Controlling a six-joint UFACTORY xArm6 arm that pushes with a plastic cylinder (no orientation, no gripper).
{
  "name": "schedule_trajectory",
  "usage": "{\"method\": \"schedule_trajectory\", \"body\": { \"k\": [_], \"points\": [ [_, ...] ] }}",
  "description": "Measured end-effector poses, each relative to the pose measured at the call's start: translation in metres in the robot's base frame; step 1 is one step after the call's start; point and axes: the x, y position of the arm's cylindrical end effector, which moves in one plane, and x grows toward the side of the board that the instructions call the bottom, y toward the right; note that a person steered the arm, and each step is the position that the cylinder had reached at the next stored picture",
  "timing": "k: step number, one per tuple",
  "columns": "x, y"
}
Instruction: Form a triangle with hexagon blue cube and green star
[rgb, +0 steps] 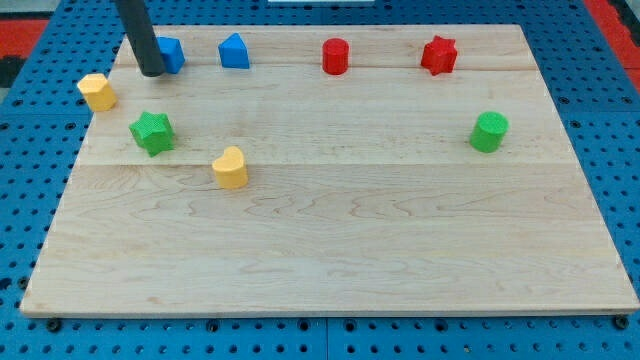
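Note:
My tip (153, 72) rests at the board's top left, touching the left side of the blue cube (171, 53) and partly hiding it. The yellow hexagon (97, 91) sits at the left edge, below and to the left of the tip. The green star (152, 132) lies below the tip, to the right of the hexagon. The three blocks lie close together in the top left corner.
A blue triangular block (234, 51), a red cylinder (336, 56) and a red star (438, 54) line the top edge. A yellow heart (230, 167) lies below right of the green star. A green cylinder (489, 131) stands at the right. The wooden board (340, 250) sits on a blue pegboard.

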Motion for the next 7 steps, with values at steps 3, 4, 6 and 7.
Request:
{"method": "schedule_trajectory", "body": {
  "k": [3,4,6,7],
  "points": [
    [-0.015,0.018],
    [-0.014,0.027],
    [0.009,0.092],
    [0.036,0.136]
  ]
}}
